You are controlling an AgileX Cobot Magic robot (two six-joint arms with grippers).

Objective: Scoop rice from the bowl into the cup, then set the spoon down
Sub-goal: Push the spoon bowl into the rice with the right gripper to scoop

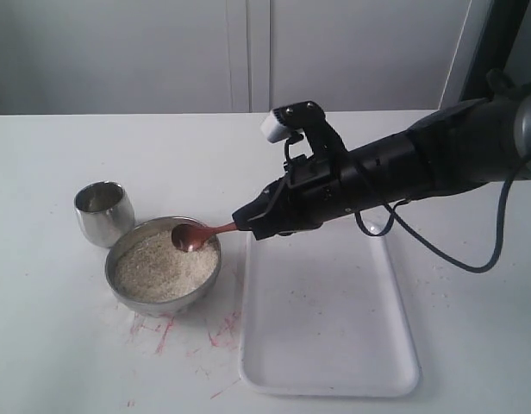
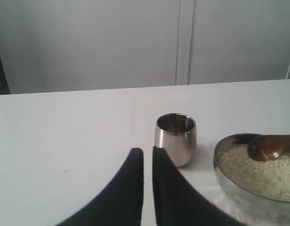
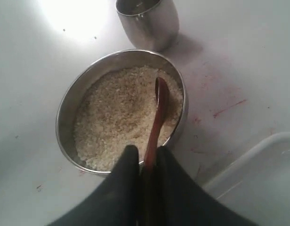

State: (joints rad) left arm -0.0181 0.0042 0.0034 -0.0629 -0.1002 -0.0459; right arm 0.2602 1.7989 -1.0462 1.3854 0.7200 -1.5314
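The wide steel bowl holds a heap of off-white rice. My right gripper is shut on the handle of the reddish-brown wooden spoon, whose oval end hangs over the rice at the bowl's right side. In the right wrist view the spoon runs from between the fingers out over the rice in the bowl. The small steel cup stands just left of and behind the bowl. My left gripper is slightly open with nothing in it, close in front of the cup.
A white rectangular tray lies flat to the right of the bowl, under my right arm. Faint red smears mark the table in front of the bowl. A white wall stands behind the table.
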